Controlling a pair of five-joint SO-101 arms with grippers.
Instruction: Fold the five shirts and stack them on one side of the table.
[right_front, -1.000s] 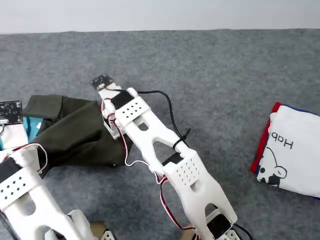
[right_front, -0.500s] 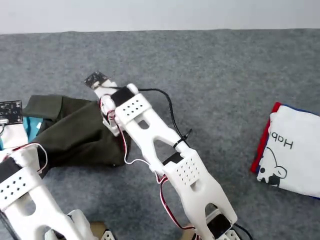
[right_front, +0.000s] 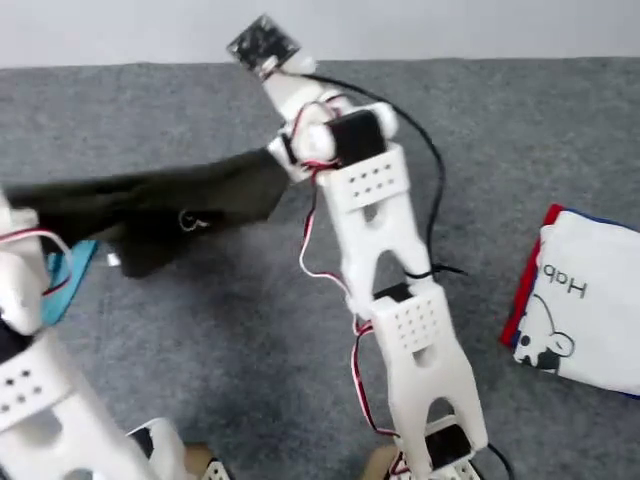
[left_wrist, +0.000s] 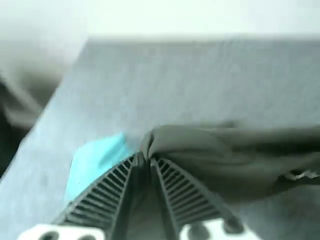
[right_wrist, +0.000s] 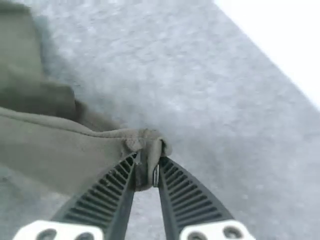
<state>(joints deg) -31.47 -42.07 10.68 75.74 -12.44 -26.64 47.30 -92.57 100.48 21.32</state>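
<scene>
Pinching opposite ends of the dark green shirt (right_front: 170, 210), left end effector (left_wrist: 147, 164) and right end effector (right_wrist: 146, 172) hold it taut over the desk (right_front: 480, 130); beneath it a teal shirt (right_front: 68, 272) lies half hidden; right of it, a white folded stack (right_front: 585, 310) is cut off.

Lab bench: grey felt table (right_front: 500, 130)

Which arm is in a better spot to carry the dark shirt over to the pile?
Right, probably. The right gripper pinches the dark shirt and is nearer the folded pile; the left gripper holds its far end.
</scene>
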